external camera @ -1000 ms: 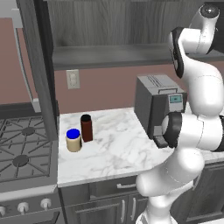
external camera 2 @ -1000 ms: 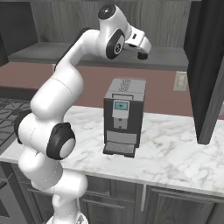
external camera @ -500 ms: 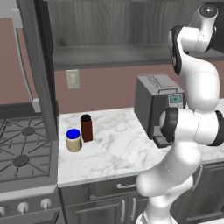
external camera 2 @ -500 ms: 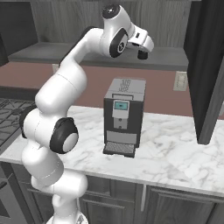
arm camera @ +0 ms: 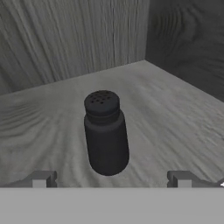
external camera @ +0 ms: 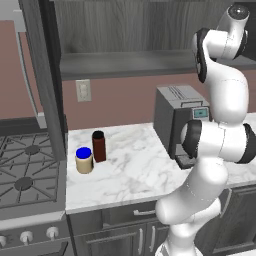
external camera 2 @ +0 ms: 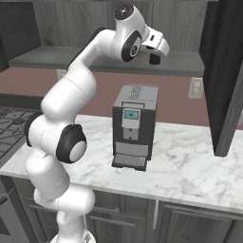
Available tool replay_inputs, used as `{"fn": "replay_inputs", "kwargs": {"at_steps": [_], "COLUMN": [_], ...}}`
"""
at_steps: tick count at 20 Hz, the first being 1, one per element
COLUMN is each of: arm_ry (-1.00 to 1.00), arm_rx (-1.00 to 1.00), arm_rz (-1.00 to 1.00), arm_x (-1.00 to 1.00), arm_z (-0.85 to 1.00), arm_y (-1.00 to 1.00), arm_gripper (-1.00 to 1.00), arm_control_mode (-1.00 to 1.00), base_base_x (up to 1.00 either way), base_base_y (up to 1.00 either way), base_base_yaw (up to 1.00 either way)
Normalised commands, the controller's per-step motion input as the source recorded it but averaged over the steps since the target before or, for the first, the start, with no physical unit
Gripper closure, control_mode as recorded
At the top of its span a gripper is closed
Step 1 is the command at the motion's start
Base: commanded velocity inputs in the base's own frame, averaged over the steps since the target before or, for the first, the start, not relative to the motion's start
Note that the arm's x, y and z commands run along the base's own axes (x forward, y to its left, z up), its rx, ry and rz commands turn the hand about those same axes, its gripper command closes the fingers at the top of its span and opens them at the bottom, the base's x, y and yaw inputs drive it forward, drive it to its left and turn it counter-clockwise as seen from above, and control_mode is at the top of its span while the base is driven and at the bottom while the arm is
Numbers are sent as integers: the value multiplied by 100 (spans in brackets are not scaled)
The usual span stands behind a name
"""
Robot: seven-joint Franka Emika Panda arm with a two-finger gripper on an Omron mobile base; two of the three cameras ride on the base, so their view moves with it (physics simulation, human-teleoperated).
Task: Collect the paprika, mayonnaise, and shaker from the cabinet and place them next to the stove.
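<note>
Grey cabinet shelf (arm camera: 175, 109) ahead, shaker (arm camera: 105, 132) upright at centre, lined up for me. My gripper (arm camera: 111, 179) is spread wide, fingertips at 8 and 4 o'clock, nothing held. Paprika (external camera: 99, 146) and mayonnaise (external camera: 84, 160) already wait beside the stove (external camera: 25, 170).

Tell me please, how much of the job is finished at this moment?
Two of three look done: the paprika and mayonnaise stand on the counter beside the stove. The shaker stands on the cabinet shelf, just ahead of the open gripper tips, not yet grasped. Left: grasp it and carry it down.
</note>
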Motion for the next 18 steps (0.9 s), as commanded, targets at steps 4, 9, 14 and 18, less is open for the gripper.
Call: {"fn": "replay_inputs", "kwargs": {"at_steps": [4,9,14,18], "arm_ry": [0,0,0,0], "arm_rx": [0,0,0,0], "arm_rz": [0,1,1,0], "arm_x": [10,5,0,0], "arm_z": [-3,-3,-1,0], "arm_y": [0,0,0,0], "arm_gripper": [-100,-100,-100,-100], "arm_control_mode": [-100,-100,-100,-100], "base_base_x": [0,0,0,0], "base_base_y": [0,0,0,0], "base_base_yaw": [0,0,0,0]}}
